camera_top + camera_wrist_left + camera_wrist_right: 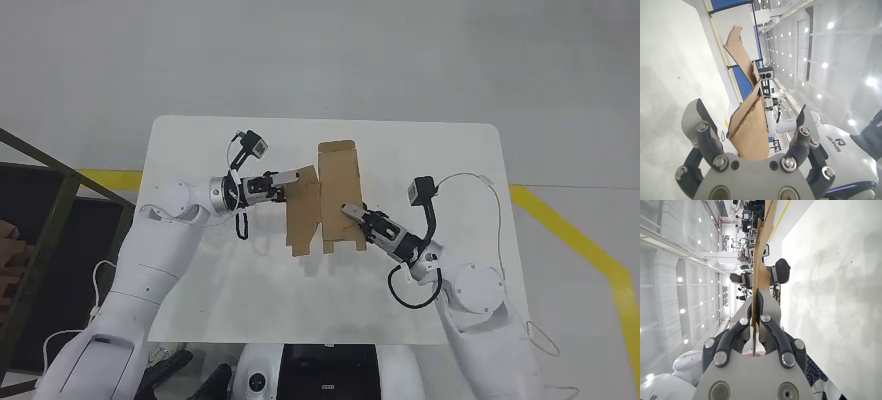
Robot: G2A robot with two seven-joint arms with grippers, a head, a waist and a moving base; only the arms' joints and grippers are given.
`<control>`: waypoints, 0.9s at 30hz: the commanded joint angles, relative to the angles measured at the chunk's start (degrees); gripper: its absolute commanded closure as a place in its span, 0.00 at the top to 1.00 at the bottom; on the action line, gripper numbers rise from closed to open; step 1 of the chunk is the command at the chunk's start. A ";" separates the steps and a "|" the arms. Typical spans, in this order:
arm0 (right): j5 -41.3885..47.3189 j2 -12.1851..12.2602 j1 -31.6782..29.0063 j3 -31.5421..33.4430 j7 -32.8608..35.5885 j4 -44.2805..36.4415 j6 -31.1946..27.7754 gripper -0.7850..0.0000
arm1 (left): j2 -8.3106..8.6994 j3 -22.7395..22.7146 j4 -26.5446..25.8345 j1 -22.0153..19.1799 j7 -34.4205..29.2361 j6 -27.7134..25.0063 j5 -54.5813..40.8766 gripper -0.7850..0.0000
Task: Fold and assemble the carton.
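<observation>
Clamping tight on one edge of the partly folded cardboard carton (325, 205), the right gripper (755, 298) is holding it over the middle of the white table (200, 290), while the left gripper (751, 111) is sitting spread wide around the opposite flap.
</observation>
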 commanded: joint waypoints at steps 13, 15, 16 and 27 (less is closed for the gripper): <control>0.10 0.80 1.06 -0.67 -0.25 0.43 0.90 0.00 | 0.34 0.22 0.54 -0.34 -1.31 1.52 -0.01 0.00; -0.26 0.95 1.29 -0.68 0.09 0.43 0.91 0.08 | 0.45 0.14 0.64 -0.38 -1.58 1.75 0.38 0.00; -0.38 1.03 1.42 -0.70 0.29 0.42 0.88 0.18 | 0.50 0.05 0.72 -0.39 -1.64 1.86 0.47 0.00; -3.36 1.21 0.46 -1.08 -9.81 -1.99 0.29 1.00 | 0.96 -2.11 -2.49 2.47 9.05 -1.25 4.87 0.00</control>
